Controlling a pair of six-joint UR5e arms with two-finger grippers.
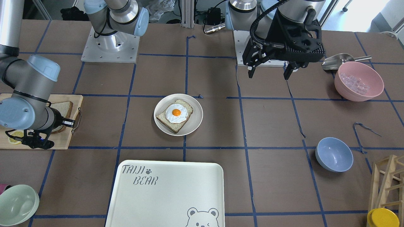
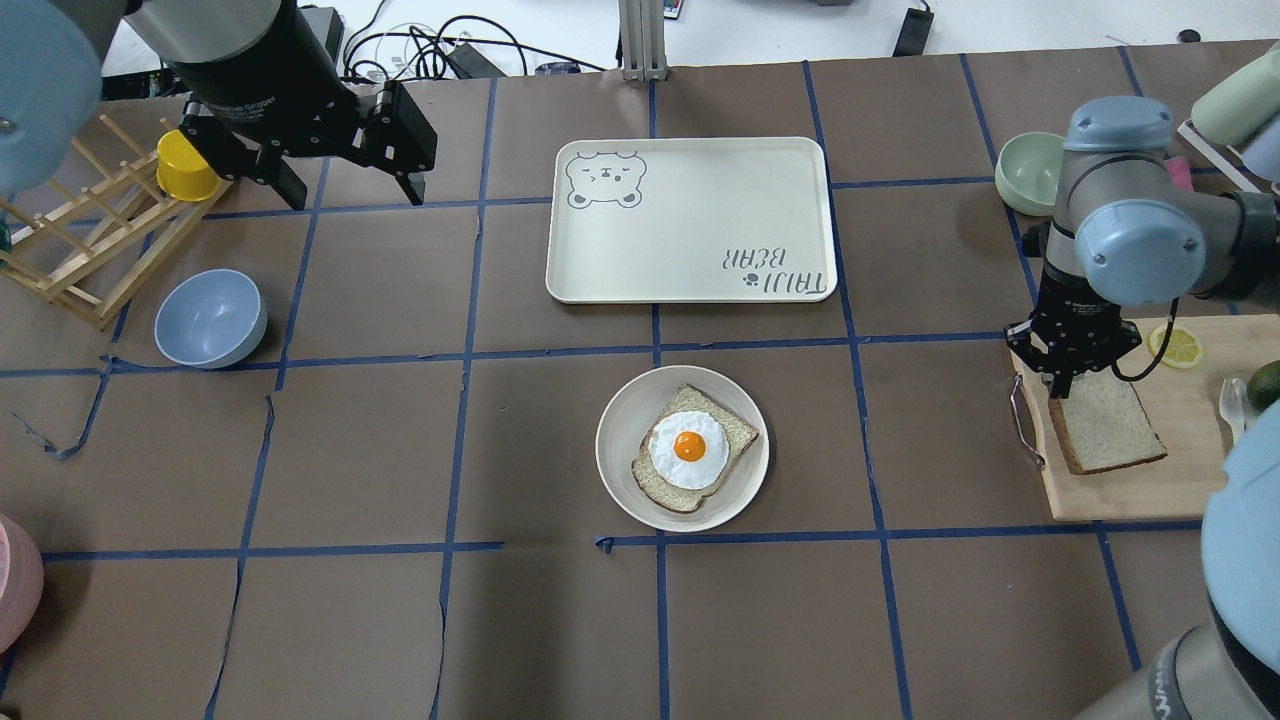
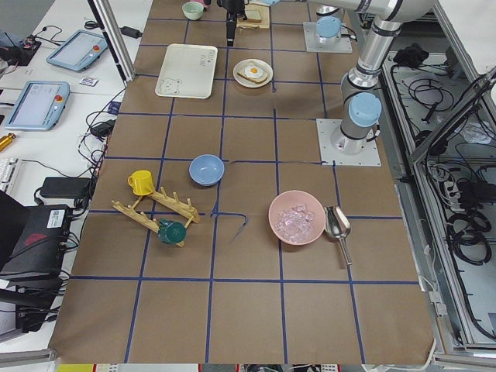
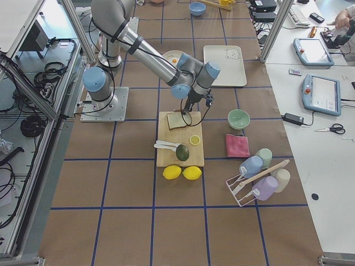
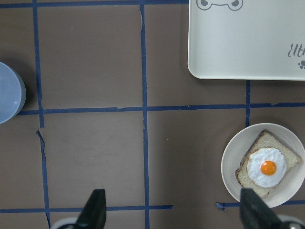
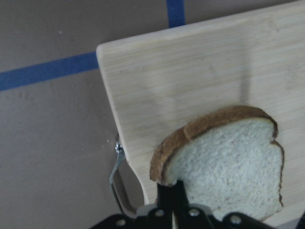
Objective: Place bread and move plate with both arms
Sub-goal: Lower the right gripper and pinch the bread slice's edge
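Note:
The plain bread slice [image 2: 1110,432] lies on a wooden cutting board [image 2: 1130,492] at the table's right end. My right gripper [image 2: 1063,386] is shut on the slice's near edge; in the right wrist view its fingers [image 6: 167,193] pinch the bread [image 6: 228,157] by the crust. In the front view the right arm partly hides the bread [image 1: 63,107]. The cream plate [image 2: 620,440] sits mid-table and holds a slice topped with a fried egg [image 2: 690,447]. My left gripper [image 2: 350,190] hangs open and empty high over the table's left side, far from the plate [image 5: 231,167].
The bear-printed tray [image 2: 690,220] lies just beyond the plate. A blue bowl [image 2: 210,318], a wooden rack [image 2: 80,250] and a yellow cup [image 2: 185,165] stand at the left. A green bowl [image 2: 1030,170], a lemon slice [image 2: 1177,345] and an avocado [image 2: 1265,383] are near the board.

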